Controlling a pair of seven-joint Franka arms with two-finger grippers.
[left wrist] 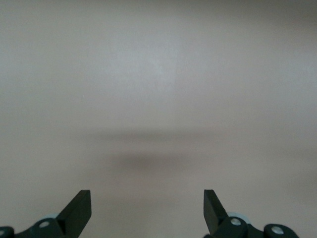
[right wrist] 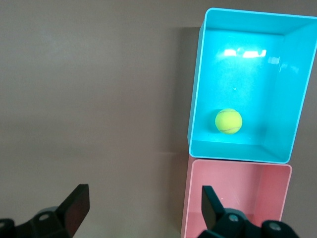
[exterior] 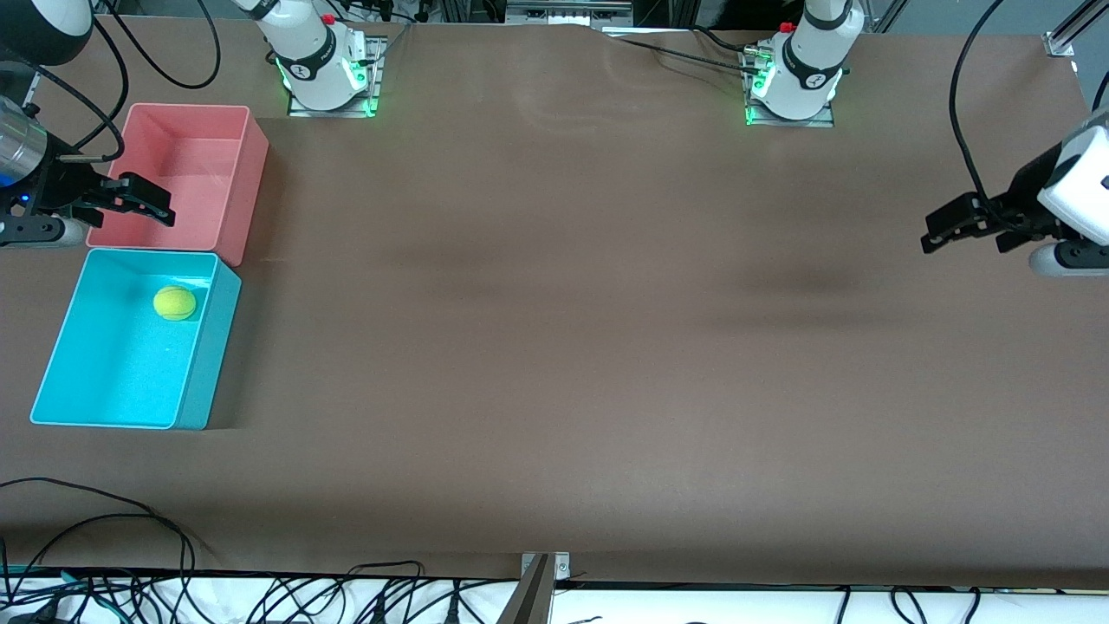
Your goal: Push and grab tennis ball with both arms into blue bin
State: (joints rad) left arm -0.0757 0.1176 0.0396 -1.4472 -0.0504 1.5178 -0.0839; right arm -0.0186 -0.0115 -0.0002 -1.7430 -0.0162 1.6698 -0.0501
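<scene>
The yellow-green tennis ball [exterior: 175, 303] [right wrist: 228, 121] lies inside the blue bin [exterior: 209, 364] [right wrist: 252, 13], close to the wall that faces the pink bin. My right gripper [exterior: 160, 204] [right wrist: 143, 203] hangs open and empty in the air over the pink bin's edge, at the right arm's end of the table. My left gripper [exterior: 931, 232] [left wrist: 147, 208] waits open over bare table at the left arm's end, with nothing between its fingers [left wrist: 79, 210].
A pink-red bin [exterior: 186, 169] [right wrist: 233, 198] stands empty against the blue bin, farther from the front camera. The brown table [exterior: 554, 347] stretches between the two arms. Black cables [exterior: 260, 598] trail along the table's near edge.
</scene>
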